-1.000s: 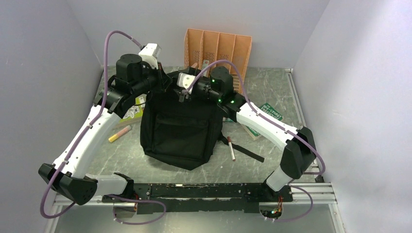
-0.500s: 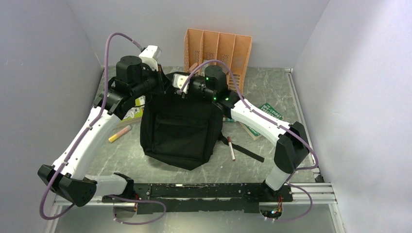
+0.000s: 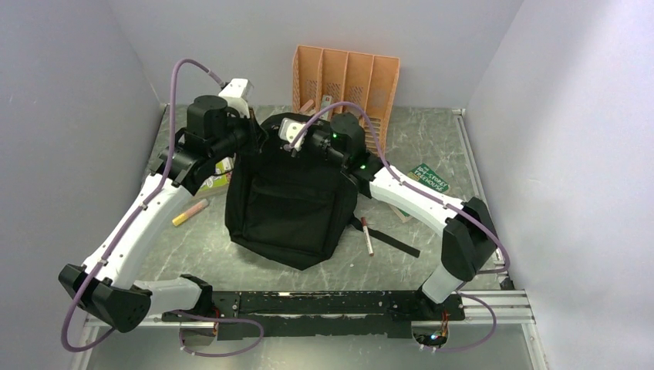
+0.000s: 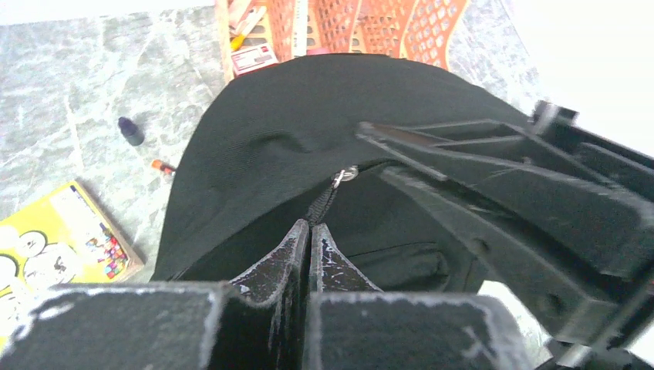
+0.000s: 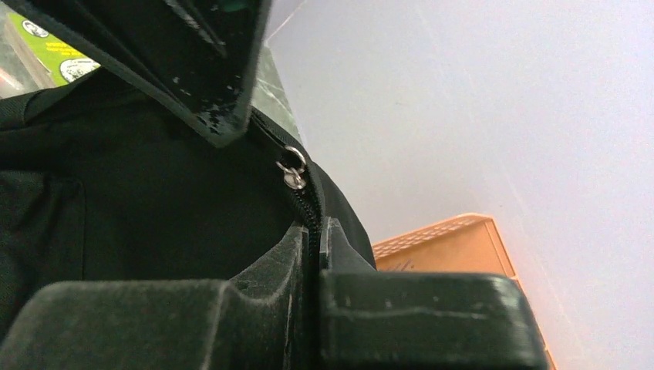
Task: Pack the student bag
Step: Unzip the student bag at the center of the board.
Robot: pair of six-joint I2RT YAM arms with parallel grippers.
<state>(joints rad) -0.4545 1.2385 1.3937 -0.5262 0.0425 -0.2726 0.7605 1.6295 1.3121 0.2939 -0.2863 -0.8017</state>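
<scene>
Step in hand, as we judge it: opening the main zip before anything goes in. The student bag [image 3: 285,200] lies in the middle of the desk [image 3: 432,131], front pocket up, with its rounded top toward the orange file organiser [image 3: 347,77]. Books and pens lie loose on either side of it.

Left jaws: pressed fully together on the black pull cord [image 4: 322,202], which hangs from a silver ring [image 4: 351,173] at the top seam.

Right jaws: also fully together, with a black zip tab [image 5: 311,212] running down into them from a silver ring [image 5: 293,173]. We read this as a grip. We cannot tell whether the two views show one slider or two.

Next move, our estimate: one arm holds the top taut while the other draws its pull along the curved seam. The pull should follow the curve, or the soft fabric will bunch and the bag will drag.

Against the frame one second ago: the right jaws then stood wide beside the top and are now closed. The right wrist has stayed about where it was beside the left one. The left grip is unchanged.
</scene>
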